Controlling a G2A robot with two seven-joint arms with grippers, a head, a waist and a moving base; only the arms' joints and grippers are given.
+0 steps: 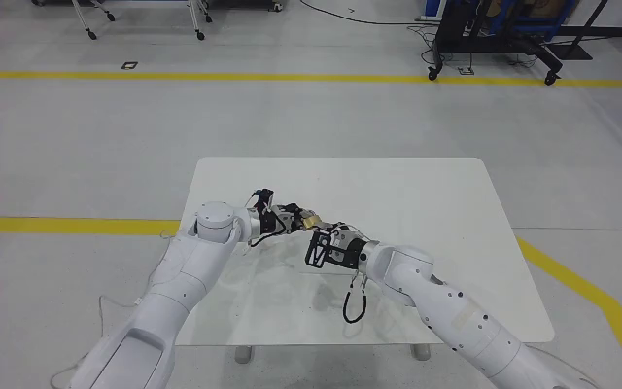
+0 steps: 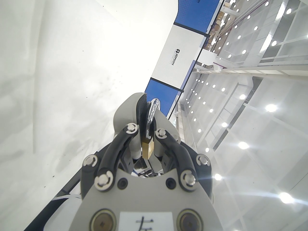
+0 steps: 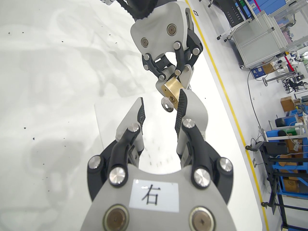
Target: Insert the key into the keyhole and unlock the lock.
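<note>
left gripper (image 2: 150,116) around lock (image 3: 171,88), right gripper (image 3: 161,105) agape

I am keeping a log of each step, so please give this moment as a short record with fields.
lock: brass, held above the table
key: in the keyhole, head sticking out
left gripper: shut on the lock
right gripper: open, one finger on each side of the key head
task state: key inserted; cannot tell whether the lock is unlocked
</note>
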